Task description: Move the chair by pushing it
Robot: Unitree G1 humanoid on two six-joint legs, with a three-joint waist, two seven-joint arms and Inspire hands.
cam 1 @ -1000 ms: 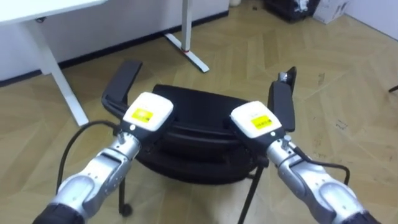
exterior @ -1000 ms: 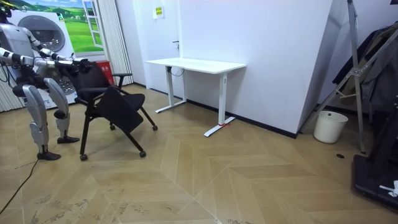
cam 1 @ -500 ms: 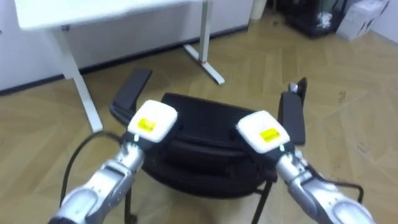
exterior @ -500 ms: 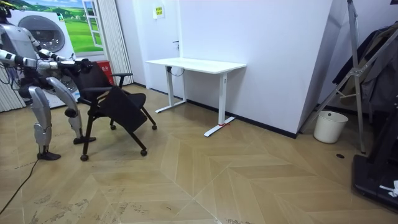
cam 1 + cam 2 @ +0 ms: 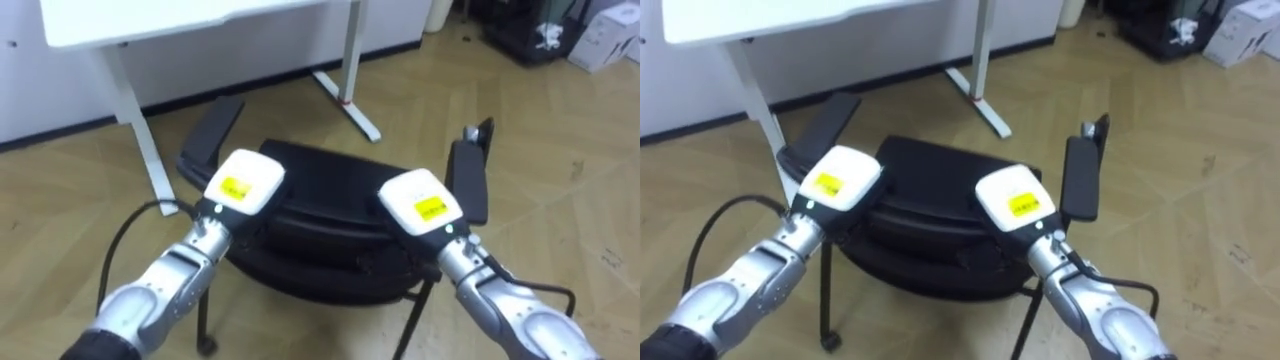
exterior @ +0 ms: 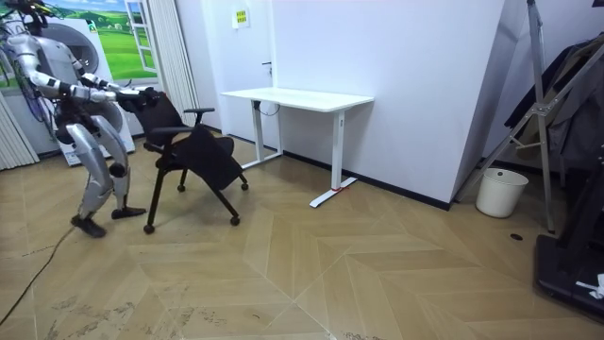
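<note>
Black chair [image 5: 330, 175] on the wood floor [image 5: 560, 200], close before the white desk [image 5: 150, 20]. Left robot hand [image 5: 243, 182] and right robot hand [image 5: 420, 202] both sit on the backrest [image 5: 320, 222] top edge, apart. Fingers hidden beyond it, so open or clamped cannot be told.

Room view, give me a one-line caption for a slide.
Humanoid robot, mid-stride, arms stretched to the back of a black chair, a white desk just beyond it.
</note>
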